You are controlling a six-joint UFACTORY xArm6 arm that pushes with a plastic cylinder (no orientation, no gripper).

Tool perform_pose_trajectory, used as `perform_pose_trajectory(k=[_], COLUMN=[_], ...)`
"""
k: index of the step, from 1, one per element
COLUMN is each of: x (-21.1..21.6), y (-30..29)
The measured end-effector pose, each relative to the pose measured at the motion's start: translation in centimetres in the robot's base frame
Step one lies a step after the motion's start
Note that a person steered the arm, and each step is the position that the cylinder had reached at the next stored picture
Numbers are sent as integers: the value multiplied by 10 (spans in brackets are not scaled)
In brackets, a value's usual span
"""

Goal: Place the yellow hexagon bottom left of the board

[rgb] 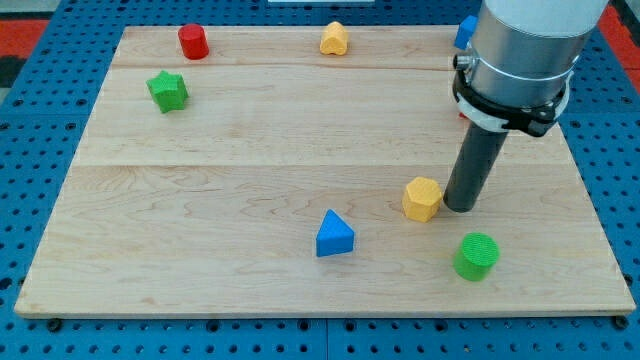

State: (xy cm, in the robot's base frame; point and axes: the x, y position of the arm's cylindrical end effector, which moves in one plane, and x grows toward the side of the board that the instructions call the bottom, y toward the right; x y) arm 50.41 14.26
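The yellow hexagon (pixel 422 198) lies on the wooden board (pixel 250 190), right of the middle and a little below centre. My tip (pixel 461 207) rests on the board just to the hexagon's right, close to it or touching it. The arm's white and grey body rises from there toward the view's top right.
A blue triangle (pixel 334 235) lies left of and below the hexagon. A green cylinder (pixel 477 256) sits below my tip. A red cylinder (pixel 193 41), a green star (pixel 168 91) and a yellow heart-like block (pixel 334 39) lie near the top. A blue block (pixel 465 31) peeks from behind the arm.
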Motion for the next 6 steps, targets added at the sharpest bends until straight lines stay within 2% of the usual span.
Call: perform_pose_trajectory(k=[1, 6], x=[13, 11], y=[4, -27])
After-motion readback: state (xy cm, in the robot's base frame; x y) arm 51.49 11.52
